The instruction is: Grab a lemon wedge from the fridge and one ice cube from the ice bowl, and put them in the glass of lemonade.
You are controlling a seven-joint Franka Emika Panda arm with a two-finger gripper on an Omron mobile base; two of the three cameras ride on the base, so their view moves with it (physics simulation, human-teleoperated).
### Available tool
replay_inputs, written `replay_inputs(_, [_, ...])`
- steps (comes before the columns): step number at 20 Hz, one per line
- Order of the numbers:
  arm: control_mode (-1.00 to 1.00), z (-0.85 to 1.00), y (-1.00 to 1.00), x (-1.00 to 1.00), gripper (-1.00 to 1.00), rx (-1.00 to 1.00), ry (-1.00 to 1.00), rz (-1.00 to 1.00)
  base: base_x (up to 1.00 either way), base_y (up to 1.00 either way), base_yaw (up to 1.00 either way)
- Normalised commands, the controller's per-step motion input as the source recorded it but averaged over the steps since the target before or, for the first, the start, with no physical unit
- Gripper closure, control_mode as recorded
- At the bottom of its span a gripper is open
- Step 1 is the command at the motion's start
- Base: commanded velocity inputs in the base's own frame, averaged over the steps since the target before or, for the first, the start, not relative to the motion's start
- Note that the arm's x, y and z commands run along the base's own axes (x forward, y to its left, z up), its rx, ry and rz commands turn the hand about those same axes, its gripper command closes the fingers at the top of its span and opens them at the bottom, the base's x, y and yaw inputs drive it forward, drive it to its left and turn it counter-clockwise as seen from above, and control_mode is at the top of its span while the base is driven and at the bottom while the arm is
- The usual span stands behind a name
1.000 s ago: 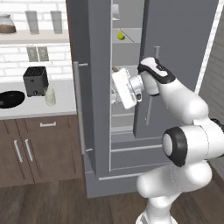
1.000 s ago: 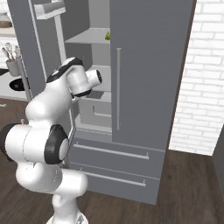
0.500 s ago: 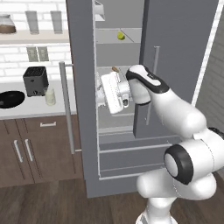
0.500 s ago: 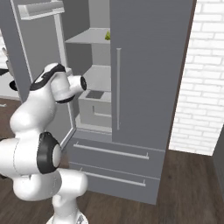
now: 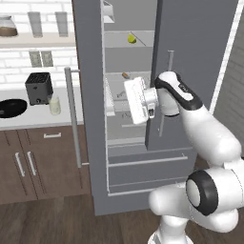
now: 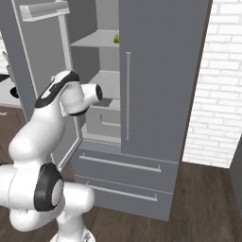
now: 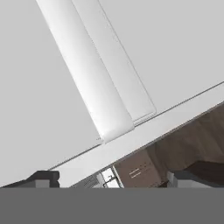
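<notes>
The fridge [image 5: 190,57] stands with its left door [image 5: 88,95] swung out and its right door [image 6: 160,71] shut. The lemon wedge [image 5: 131,39] lies on an upper shelf, also seen as the small yellow-green lemon wedge [image 6: 116,38] from the right. My gripper [image 5: 129,101] hangs in the doorway well below that shelf, turned toward the open door. In the hand view my gripper [image 7: 116,177] is open, its fingertips [image 7: 41,178] wide apart with nothing between them, facing the door's pale inner side. On the counter to the left are the ice bowl [image 5: 10,107] and the glass of lemonade [image 5: 55,106]. No ice cube can be made out.
A small brown oblong food [image 5: 125,75] lies on the middle shelf just above my hand. A black toaster [image 5: 39,88] stands behind the glass. The open door's long handle [image 5: 74,124] sticks out over the brown cabinets [image 5: 28,162]. A white door bin [image 7: 96,87] is close ahead.
The fridge's left door has swung further open. My hand went left across the doorway, then came back a little to the right, with its jaws staying apart.
</notes>
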Motion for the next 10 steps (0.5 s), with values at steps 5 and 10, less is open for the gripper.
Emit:
replay_inputs(5, [-1.0,0.55,-1.0,-0.65,-1.0,0.0,-0.09,0.0,0.0,0.0,0.0])
replay_inputs(10, [-1.0,0.37,-1.0,-0.53,-1.0,-0.18,-0.21,0.0,0.0,0.0,0.0])
